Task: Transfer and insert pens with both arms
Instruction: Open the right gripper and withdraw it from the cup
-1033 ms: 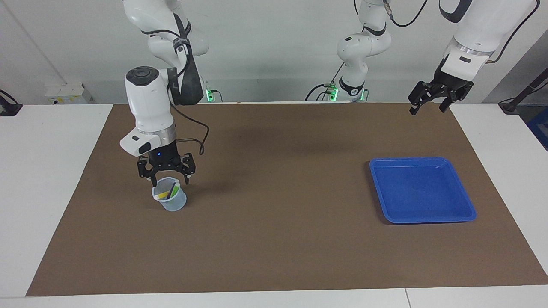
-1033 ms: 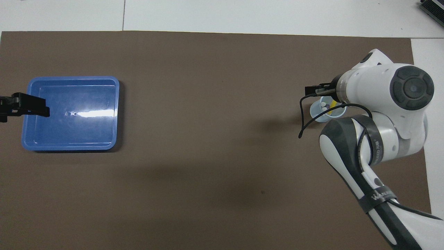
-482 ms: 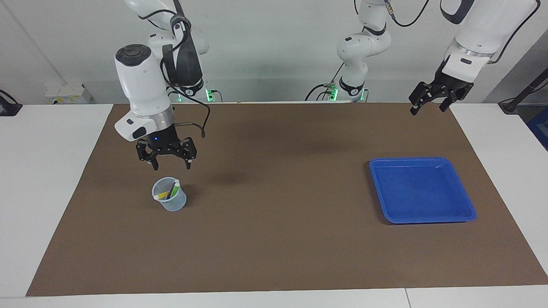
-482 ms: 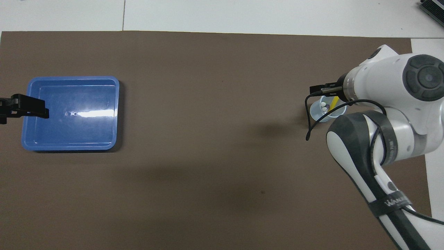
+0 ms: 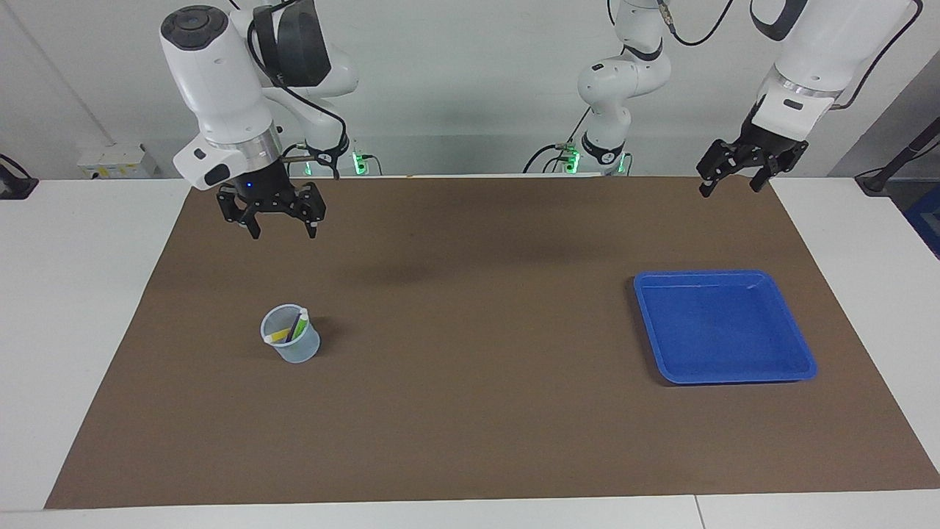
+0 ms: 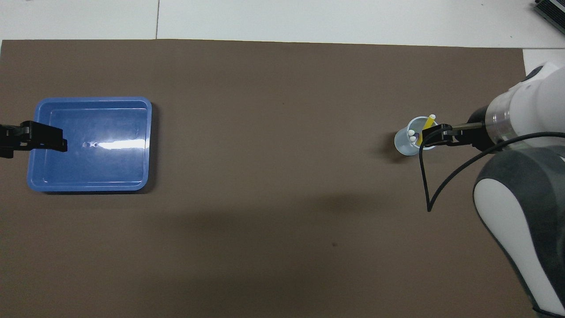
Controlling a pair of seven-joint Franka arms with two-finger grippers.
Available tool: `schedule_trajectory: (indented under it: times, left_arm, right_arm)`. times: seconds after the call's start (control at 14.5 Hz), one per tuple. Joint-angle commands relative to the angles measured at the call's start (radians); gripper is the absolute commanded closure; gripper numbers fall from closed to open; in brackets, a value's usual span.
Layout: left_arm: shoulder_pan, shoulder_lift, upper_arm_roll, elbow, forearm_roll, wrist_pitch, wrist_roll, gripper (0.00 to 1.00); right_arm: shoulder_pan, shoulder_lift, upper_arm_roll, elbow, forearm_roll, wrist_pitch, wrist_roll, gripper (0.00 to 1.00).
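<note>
Task looks finished: all three pens stand in the cup at lower left, both the right gripper and left gripper hang open and empty above, needing only to park.

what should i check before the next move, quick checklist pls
1. Pens in the cup: ok, yellow, green and purple ones all stand inside.
2. Cup upright on the mat: ok.
3. Tray holds no pens: ok, its floor is bare.
4. Right pincer open and holding nothing: ok, raised over the mat, well above the cup.
5. Left pincer open and holding nothing: ok, raised near the mat's edge at its own end, waiting.
6. No pen lying loose on the mat: ok.
</note>
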Motion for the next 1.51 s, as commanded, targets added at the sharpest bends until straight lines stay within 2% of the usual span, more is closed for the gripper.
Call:
schedule_trajectory:
  times: [0.0, 0.34, 0.76, 1.31, 1.45]
  left_arm:
    - [-0.010, -0.031, 0.006, -0.032, -0.010, 0.002, -0.001, 0.00]
    - [0.001, -0.031, 0.008, -0.032, -0.010, -0.001, -0.001, 0.00]
    - [-0.005, -0.031, 0.008, -0.032, -0.010, -0.001, -0.001, 0.00]
    - [-0.013, -0.031, 0.009, -0.032, -0.010, -0.004, -0.001, 0.00]
    - [-0.075, -0.031, 0.035, -0.032, -0.010, -0.001, 0.000, 0.00]
  right_arm:
    - [-0.002, -0.034, 0.006, 0.004, 0.014, -0.040, 0.016, 0.00]
    - [0.005, -0.089, 0.012, -0.004, 0.034, -0.058, 0.023, 0.00]
    - [-0.005, -0.130, 0.008, -0.002, 0.036, -0.154, 0.025, 0.00]
    - [-0.007, -0.132, 0.003, 0.000, 0.036, -0.165, 0.014, 0.00]
    - [-0.008, -0.130, 0.003, 0.000, 0.037, -0.164, 0.013, 0.00]
